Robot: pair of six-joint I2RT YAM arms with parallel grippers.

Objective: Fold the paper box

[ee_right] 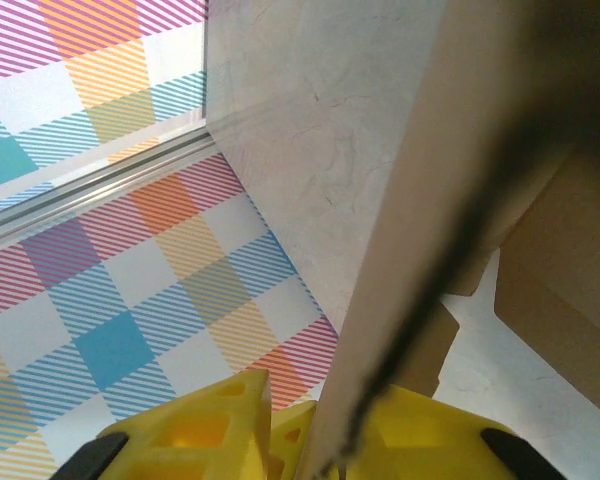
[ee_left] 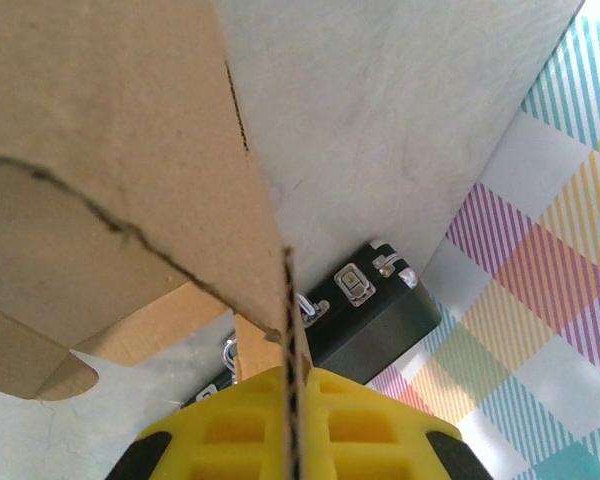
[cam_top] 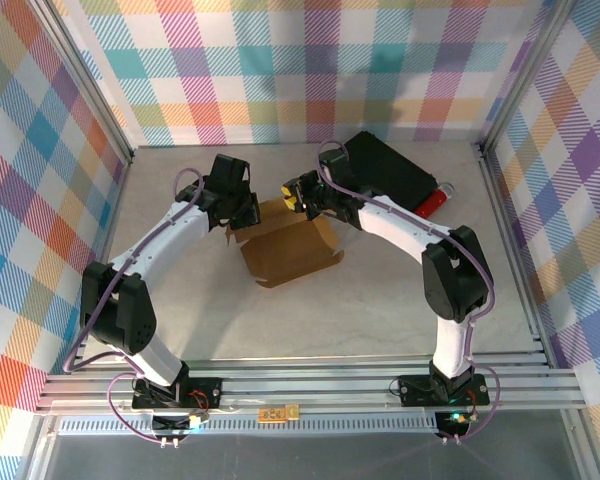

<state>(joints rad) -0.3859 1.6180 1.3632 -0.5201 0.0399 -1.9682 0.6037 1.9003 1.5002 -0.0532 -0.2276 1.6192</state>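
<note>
The paper box (cam_top: 290,250) is a brown cardboard blank lying half folded in the middle of the table, between both arms. My left gripper (cam_top: 242,210) is at its far left corner. In the left wrist view the yellow fingers (ee_left: 230,425) are shut on a raised cardboard panel (ee_left: 110,150), whose edge runs straight between them. My right gripper (cam_top: 302,195) is at the far right corner. There a cardboard flap (ee_right: 450,180) stands between its yellow fingers (ee_right: 195,430), with a small gap on the left side, so the jaws are slightly open around it.
A black hard case (cam_top: 390,175) with metal latches lies at the back right, close behind the box, and it appears again (ee_left: 380,310) past the left fingers. A red object (cam_top: 432,203) lies beside the case. Plaid walls and metal rails enclose the table.
</note>
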